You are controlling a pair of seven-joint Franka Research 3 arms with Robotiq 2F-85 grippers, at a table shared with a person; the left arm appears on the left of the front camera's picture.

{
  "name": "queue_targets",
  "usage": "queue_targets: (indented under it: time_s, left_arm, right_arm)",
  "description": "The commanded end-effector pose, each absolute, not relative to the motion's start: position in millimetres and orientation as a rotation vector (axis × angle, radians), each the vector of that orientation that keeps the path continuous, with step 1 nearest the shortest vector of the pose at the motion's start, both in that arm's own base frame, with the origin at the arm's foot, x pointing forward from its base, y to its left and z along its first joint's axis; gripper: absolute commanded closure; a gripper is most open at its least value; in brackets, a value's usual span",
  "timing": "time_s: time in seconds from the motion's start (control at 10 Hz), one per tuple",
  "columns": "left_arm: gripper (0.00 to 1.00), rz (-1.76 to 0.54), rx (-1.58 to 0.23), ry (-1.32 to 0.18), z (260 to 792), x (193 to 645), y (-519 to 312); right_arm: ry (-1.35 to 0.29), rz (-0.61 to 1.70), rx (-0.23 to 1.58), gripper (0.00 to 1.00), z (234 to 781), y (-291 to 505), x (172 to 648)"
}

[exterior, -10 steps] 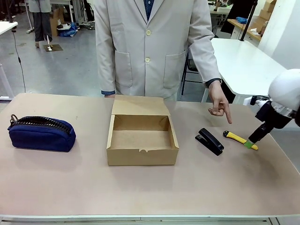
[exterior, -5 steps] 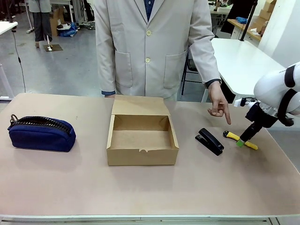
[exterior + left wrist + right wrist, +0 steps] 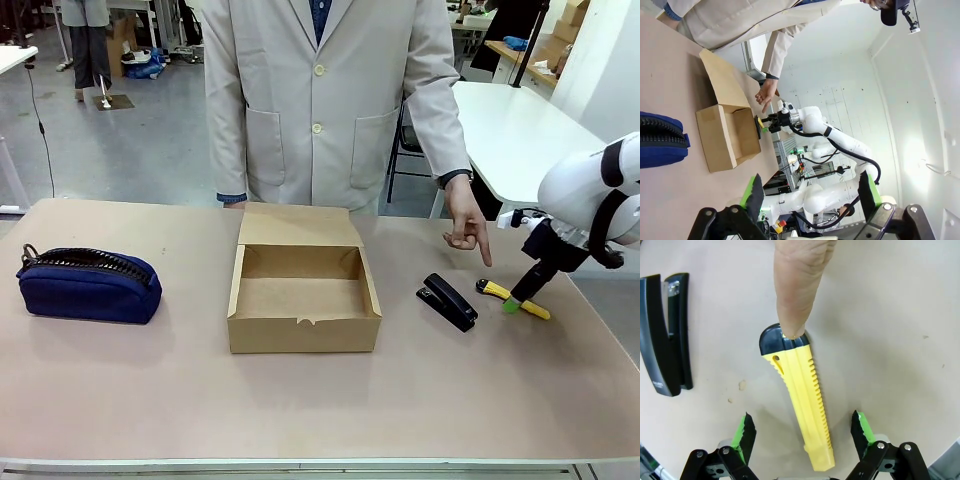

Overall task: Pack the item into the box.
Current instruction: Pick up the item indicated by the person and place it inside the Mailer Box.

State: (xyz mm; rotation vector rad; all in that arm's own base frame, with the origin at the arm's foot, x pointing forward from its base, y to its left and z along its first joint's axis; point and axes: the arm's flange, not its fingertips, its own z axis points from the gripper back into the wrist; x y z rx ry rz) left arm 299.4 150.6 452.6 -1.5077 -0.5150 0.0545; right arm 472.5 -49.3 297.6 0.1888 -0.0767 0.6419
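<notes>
Two pads (image 3: 746,434) of right end effector (image 3: 802,429) straddle item (image 3: 799,385), gaps both sides.

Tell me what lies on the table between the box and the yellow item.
The black stapler lies between the box and the yellow item, apart from both, with bare tabletop on either side of it. The front view shows this.

Yellow item (image 3: 800,400), brown box (image 3: 303,335)
</notes>
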Motion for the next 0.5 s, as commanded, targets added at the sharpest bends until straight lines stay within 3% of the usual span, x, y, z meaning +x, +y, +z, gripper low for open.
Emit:
queue_targets:
  time_s: [0.0, 0.4]
  left_arm:
    - [0.00, 0.039, -1.526, -0.541, 455.8, 299.9, 150.0]
    - [0.00, 0.039, -1.526, -0.541, 455.8, 299.9, 150.0]
  right_arm:
    - [-0.081, 0.650, 0.136, 0.00, 295.6, -49.7, 478.9]
    - [-0.077, 0.621, 0.077, 0.00, 297.5, -47.1, 479.4]
